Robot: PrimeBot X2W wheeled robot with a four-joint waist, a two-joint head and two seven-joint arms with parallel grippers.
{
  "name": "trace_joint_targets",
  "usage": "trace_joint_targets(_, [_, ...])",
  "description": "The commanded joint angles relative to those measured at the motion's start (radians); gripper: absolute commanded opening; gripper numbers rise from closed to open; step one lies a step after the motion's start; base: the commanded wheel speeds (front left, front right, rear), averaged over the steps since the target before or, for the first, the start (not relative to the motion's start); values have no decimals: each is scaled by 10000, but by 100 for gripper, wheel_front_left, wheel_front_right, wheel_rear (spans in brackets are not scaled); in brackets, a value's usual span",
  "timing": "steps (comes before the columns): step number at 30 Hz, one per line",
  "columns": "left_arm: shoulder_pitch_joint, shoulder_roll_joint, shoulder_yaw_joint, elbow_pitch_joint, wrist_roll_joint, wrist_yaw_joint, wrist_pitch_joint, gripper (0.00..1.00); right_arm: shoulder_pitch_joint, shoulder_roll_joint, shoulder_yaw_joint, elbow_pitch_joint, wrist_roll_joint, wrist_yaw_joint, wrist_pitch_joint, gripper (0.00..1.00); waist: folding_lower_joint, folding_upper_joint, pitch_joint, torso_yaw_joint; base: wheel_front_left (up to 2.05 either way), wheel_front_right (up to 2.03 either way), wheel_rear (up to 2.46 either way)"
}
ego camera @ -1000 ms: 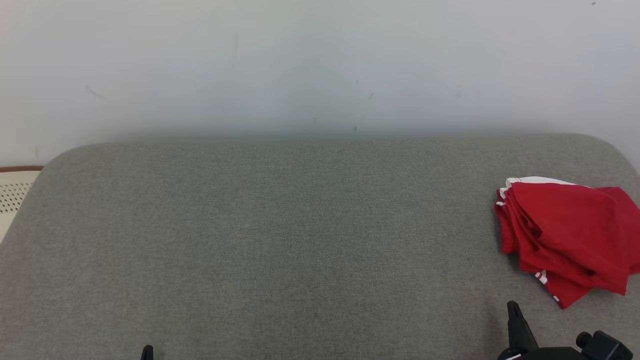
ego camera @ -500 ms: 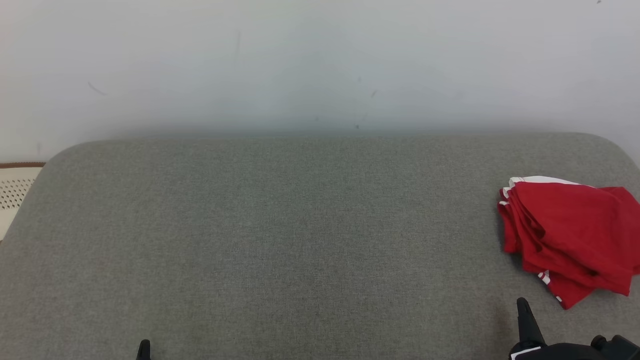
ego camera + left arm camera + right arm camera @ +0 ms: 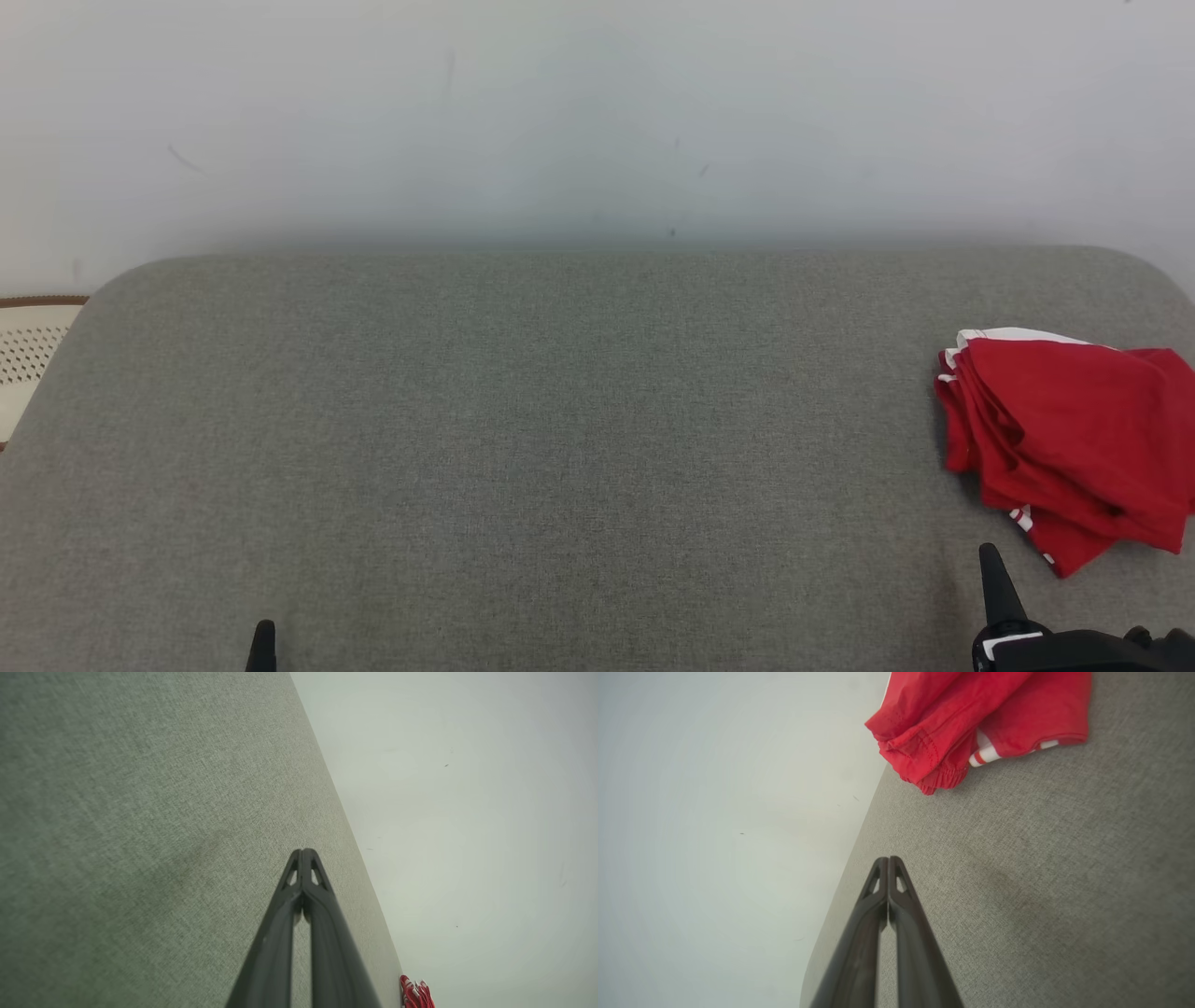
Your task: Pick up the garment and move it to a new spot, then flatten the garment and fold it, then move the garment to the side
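The garment (image 3: pixel 1074 448) is a red cloth with white trim, folded into a loose stack at the far right of the grey padded surface (image 3: pixel 560 420). It also appears at the top of the right wrist view as the garment (image 3: pixel 971 714), and as a small red garment (image 3: pixel 416 994) at the bottom of the left wrist view. My right gripper (image 3: pixel 991 569) stands at the lower right, just below and left of the cloth, apart from it, shut and empty. At the bottom left edge my left gripper (image 3: pixel 263 644) is shut too. Both gripper tips, right gripper (image 3: pixel 888 859) and left gripper (image 3: pixel 303 851), meet with nothing between.
A pale wall (image 3: pixel 597 112) rises behind the grey surface. A cream perforated object with a brown rim (image 3: pixel 33 350) sits past the left edge. The surface has rounded far corners.
The whole head view has shifted slightly, so the camera has moved. The right gripper shows a little further right and higher, the left fingertip a little higher. The garment lies as before.
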Motion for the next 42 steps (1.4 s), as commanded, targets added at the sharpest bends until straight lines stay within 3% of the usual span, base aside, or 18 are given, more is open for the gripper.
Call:
trace_joint_targets(1, [-138,57,64,-96,-355,-44,70,0,-147,-13,-75,-121,376,-6,87,0,0,-1,9,9,0,0,0])
trace_joint_targets(42, [-341,66,344,-263,-3857,-380,955,0,-230,110,-854,-475,4146,-4,1051,0,0,-1,198,187,0,0,0])
